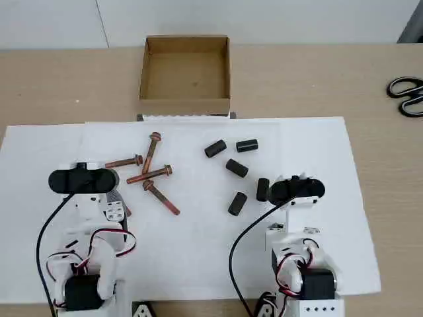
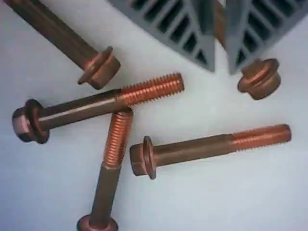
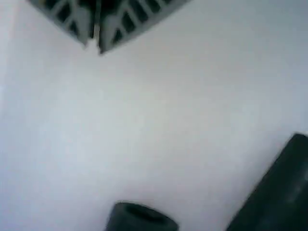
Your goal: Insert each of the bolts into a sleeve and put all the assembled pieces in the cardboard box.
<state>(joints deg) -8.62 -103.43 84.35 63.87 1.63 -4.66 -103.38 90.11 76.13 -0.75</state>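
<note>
My left gripper (image 2: 221,71) is above the white sheet (image 1: 198,244), fingers nearly closed and empty over the shank of one bolt (image 2: 260,79), whose head pokes out beside a fingertip. The four other bolts (image 1: 149,175) lie clustered just beside it. My right gripper (image 3: 95,45) has its fingers pressed together over bare sheet, near the five black sleeves (image 1: 236,168). The open-topped cardboard box (image 1: 185,105) stands just beyond the sheet. Scissors (image 1: 406,96) lie well off to the right.

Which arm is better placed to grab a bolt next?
Left. The left gripper sits right over one bolt, with other bolts beside it; the right gripper is by the black sleeves.
</note>
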